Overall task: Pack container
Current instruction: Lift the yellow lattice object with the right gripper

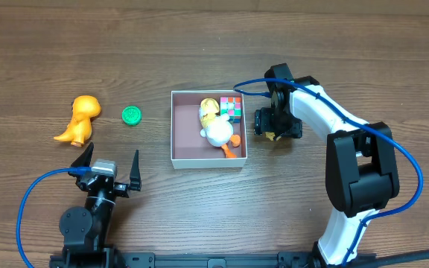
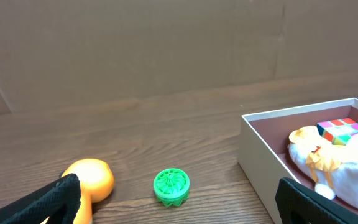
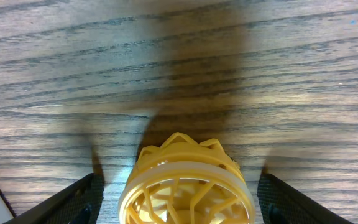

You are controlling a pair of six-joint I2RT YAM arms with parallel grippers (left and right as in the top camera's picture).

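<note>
Container (image 1: pixel 187 149) mid-table: likely light, stiff cardboard. Right gripper (image 1: pixel 276 128) just beside its right wall, fingers apart around yellow lattice disc (image 3: pixel 186 186) (probably hard, light, brittle; pinch rim). Left gripper (image 1: pixel 112 155) spread, empty.

It looks like a robotics lab bench to me: a white arm (image 1: pixel 319 110) and a black arm (image 1: pixel 88 219) trailing blue cables (image 1: pixel 23 223) on a wood-grain tabletop (image 1: pixel 311 37), cardboard wall (image 2: pixel 166 43) behind.

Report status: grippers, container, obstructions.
Left gripper open, empty. Right gripper open, straddling yellow disc beside container. Container holds plush duck, cube. Orange dinosaur, green disc outside it; no obstruction seen.
</note>
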